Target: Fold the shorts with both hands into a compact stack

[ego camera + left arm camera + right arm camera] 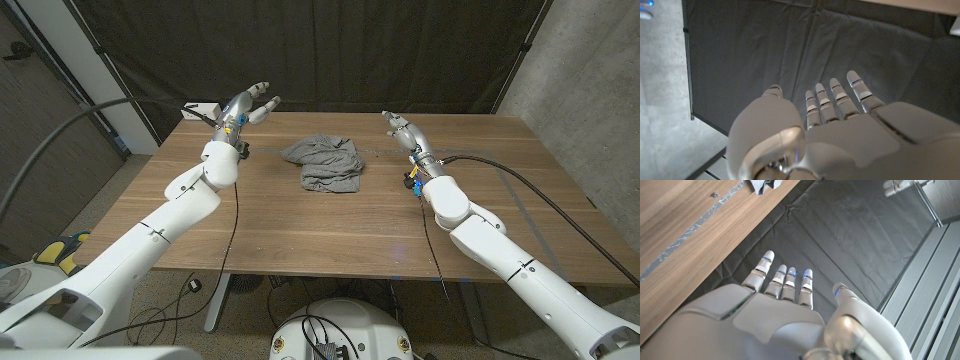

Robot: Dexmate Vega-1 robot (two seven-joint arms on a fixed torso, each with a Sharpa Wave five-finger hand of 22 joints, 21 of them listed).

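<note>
Hands [250, 108] [398, 126] flanking crumpled shorts [324, 162]

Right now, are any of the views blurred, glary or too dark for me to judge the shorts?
Head view: evenly lit, sharp; the shorts lie crumpled with soft shadows, and faint glare marks the table. Left wrist view: dim, the left robot hand slightly soft against a dark curtain. Right wrist view: brighter, the right robot hand clear, only a corner of the shorts visible.

Two white robot arms reach forward from the bottom corners, raised above the tabletop [330, 225]. The left hand [246, 110] holds nothing, fingers spread apart. The right hand [399, 127] holds nothing, fingers extended and slightly apart.
</note>
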